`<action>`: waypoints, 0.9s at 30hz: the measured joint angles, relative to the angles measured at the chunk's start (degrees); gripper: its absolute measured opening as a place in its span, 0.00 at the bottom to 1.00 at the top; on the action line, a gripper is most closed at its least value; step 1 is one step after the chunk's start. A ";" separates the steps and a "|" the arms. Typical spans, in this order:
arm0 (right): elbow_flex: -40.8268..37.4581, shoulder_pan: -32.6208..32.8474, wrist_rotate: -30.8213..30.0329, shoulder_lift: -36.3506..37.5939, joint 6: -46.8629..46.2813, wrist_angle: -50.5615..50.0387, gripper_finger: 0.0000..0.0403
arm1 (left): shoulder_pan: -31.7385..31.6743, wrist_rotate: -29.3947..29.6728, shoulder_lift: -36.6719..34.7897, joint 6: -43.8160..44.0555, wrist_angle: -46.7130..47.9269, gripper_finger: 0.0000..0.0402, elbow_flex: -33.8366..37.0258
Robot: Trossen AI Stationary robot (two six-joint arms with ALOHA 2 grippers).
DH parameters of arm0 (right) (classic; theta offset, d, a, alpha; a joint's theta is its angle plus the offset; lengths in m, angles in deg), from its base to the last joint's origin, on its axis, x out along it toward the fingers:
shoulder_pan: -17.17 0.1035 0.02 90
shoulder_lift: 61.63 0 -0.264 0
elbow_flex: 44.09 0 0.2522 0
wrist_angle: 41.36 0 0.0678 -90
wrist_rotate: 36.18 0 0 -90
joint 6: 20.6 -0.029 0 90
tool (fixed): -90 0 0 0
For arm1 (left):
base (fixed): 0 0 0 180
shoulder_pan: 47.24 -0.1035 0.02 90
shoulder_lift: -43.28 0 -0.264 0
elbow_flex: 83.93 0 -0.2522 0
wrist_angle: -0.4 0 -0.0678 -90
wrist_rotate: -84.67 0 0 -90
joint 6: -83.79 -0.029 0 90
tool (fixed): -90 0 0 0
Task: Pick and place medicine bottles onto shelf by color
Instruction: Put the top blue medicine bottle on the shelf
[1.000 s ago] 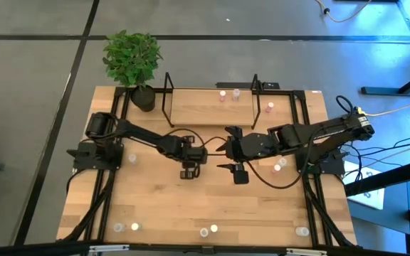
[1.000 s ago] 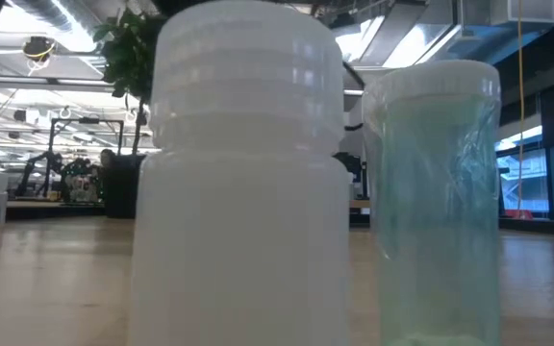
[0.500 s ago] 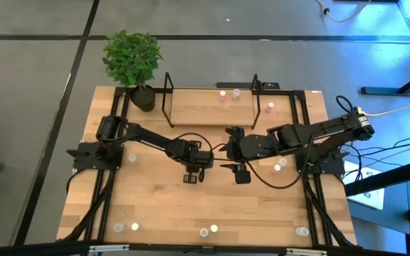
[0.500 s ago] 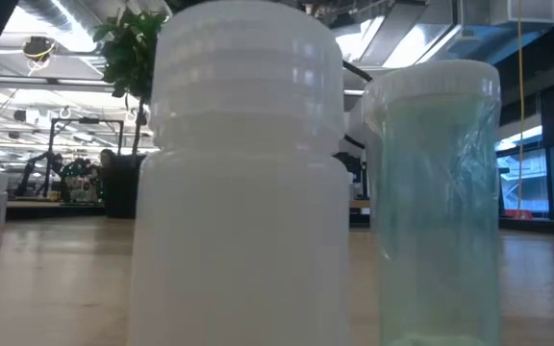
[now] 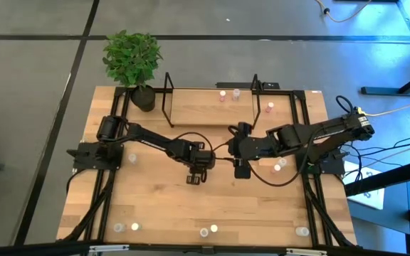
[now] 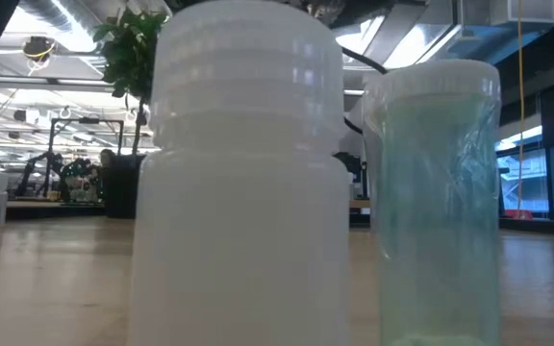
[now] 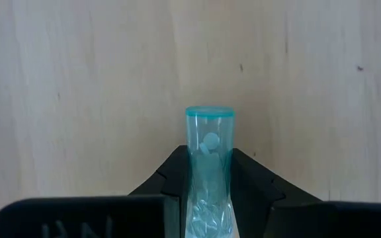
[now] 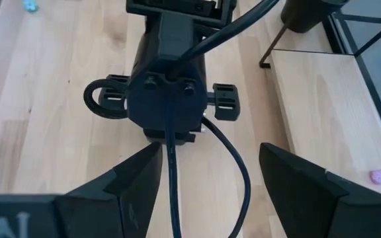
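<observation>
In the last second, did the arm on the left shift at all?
Yes. Seen from above, the left gripper has slid toward the right gripper, away from the potted plant, carrying a small blue-capped bottle in its jaws.

I see the light wooden surface [image 5: 155,206] with black rails running down both sides. At its far edge stands the shelf [image 5: 198,107], a pale board in a black wire frame, carrying two pink bottles [image 5: 223,94] near its right end. A potted plant [image 5: 135,64] sits at the far left corner. Loose bottles [image 5: 208,230] stand scattered along the near edge, one [image 5: 132,158] by the left arm's base and some [image 5: 279,165] on the right side.
</observation>
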 joint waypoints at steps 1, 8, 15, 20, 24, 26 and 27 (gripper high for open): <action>0.00 0.00 0.02 0.00 0.00 0.00 0.63 | -0.10 -0.30 0.00 -0.13 -0.28 0.17 0.02; -0.02 0.00 0.07 0.00 -0.24 0.18 0.63 | -0.45 -1.22 0.04 -0.15 -2.52 0.17 0.07; -0.02 0.00 0.21 0.00 -0.15 0.31 0.63 | -0.45 -1.11 0.04 0.22 -2.47 0.17 0.07; -0.02 0.00 0.20 0.00 -0.13 0.36 0.63 | -0.45 -1.09 0.04 0.23 -2.40 0.17 0.07; -0.02 0.00 0.20 0.00 -0.13 0.37 0.63 | -0.45 -1.05 0.04 0.56 -2.36 0.17 0.07; -0.02 0.00 0.20 0.00 -0.15 0.37 0.63 | -0.45 -1.07 0.04 1.54 -2.34 0.17 0.07; -0.02 0.00 0.20 0.00 -0.17 0.37 0.63 | -0.45 -1.06 0.04 1.67 -2.22 0.17 0.07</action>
